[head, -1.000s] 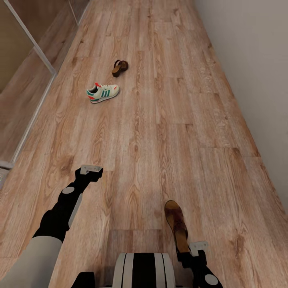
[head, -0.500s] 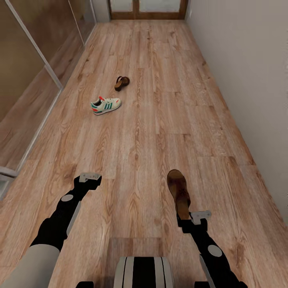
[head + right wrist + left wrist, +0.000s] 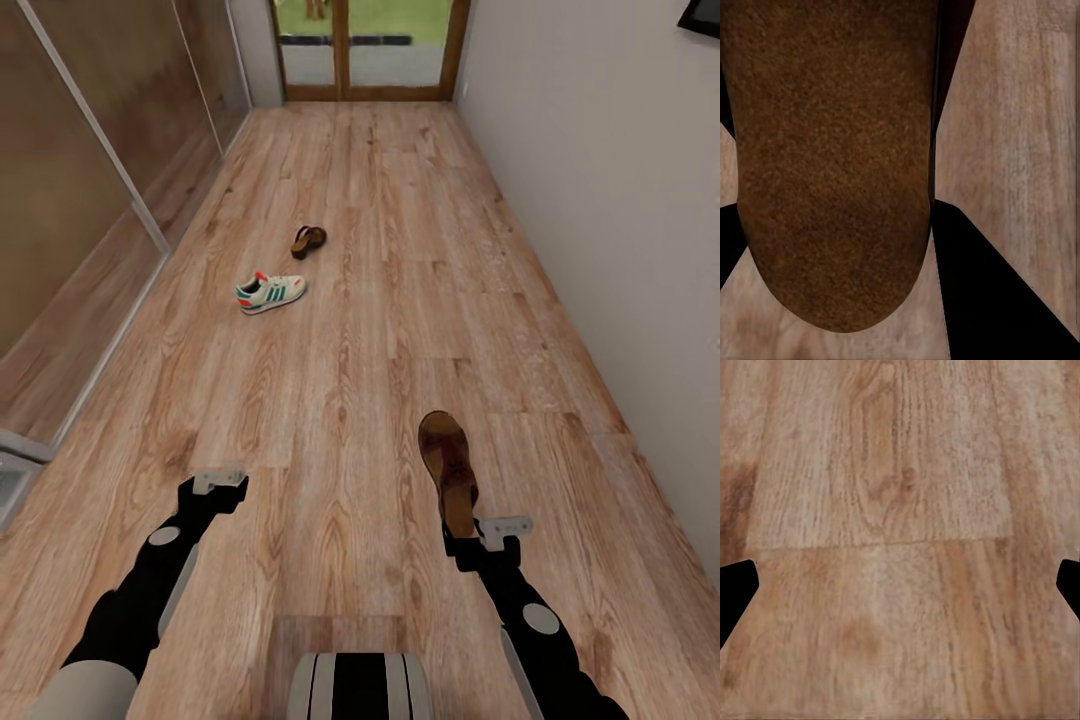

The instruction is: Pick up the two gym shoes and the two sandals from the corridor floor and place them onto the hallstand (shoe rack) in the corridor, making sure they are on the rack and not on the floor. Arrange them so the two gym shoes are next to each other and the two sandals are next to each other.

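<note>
R hand [image 3: 470, 537] pinched on a brown sandal [image 3: 447, 468] by its heel end; the sandal sticks out fwd from the fingers, toe pointing away, footbed up, above the corridor floor [image 3: 380, 300]. In the right wrist view the sandal [image 3: 832, 165] fills the gap between the two dark fingers [image 3: 997, 292], tan-brown suede texture, floor planks beside it.

L hand [image 3: 218, 482] spread, nothing in it, hovering over bare planks. In the left wrist view the dark fingertips [image 3: 735, 596] sit at both edges w/ only wood grain [image 3: 900, 540] between them.

Well ahead of L hand, slightly to its right: one gym shoe [image 3: 270, 292], white w/ green stripes, on its sole, on the floor. Just beyond that, farther from both hands: 2nd sandal [image 3: 307, 240], also on the floor, apart from the sneaker.

Glass door w/ wood frame [image 3: 345, 50] at corridor's far end. Plain wall [image 3: 620, 250] on R hand's side, sliding panels [image 3: 80, 200] on L hand's side.
</note>
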### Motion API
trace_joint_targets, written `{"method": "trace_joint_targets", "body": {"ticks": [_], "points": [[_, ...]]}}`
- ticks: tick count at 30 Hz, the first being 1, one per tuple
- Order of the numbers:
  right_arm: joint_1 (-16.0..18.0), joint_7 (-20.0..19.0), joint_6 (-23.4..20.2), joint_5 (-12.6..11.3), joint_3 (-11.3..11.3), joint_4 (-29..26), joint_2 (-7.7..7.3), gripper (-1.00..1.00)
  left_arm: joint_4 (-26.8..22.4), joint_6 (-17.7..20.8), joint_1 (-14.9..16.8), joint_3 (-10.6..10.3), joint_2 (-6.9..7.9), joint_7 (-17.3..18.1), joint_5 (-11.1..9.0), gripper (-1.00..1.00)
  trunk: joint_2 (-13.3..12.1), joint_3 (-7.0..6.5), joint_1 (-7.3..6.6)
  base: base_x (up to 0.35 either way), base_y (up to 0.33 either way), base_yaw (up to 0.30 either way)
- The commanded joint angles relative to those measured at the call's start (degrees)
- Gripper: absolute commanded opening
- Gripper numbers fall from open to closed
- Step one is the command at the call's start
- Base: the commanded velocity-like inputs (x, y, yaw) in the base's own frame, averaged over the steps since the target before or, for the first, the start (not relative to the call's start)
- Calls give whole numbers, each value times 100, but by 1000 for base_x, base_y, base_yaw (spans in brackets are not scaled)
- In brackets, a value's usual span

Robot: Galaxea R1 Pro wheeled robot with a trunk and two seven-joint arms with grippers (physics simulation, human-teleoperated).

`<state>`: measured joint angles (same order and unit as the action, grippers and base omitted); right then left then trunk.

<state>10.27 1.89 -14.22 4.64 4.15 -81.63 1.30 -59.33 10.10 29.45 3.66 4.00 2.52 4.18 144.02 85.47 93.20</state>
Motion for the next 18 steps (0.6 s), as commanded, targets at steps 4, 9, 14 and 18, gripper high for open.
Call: {"method": "trace_joint_targets", "body": {"ticks": [4, 9, 14, 18], "points": [[-5, 26, -23, 42, 0, 119, -12, -100, -9, 4, -293, 117, -4, -65, -71, 100, -4, -122, -11, 0, 0, 0], [-3, 15, 67, 38, -5, 471, -15, -100, 260, -368, -455, 466, -2, -64, -107, 100, -11, -278, -24, 0, 0, 0], [-6, 15, 774, 44, -23, 961, -26, -100, 1218, -1173, -487, 645, 100, -68, -87, 100, -18, -433, -37, 0, 0, 0], [-4, 23, 1222, 45, -28, 1313, -92, -100, 1777, -1668, -491, 767, 195, -74, -88, 100, -23, -557, -47, 0, 0, 0]]}}
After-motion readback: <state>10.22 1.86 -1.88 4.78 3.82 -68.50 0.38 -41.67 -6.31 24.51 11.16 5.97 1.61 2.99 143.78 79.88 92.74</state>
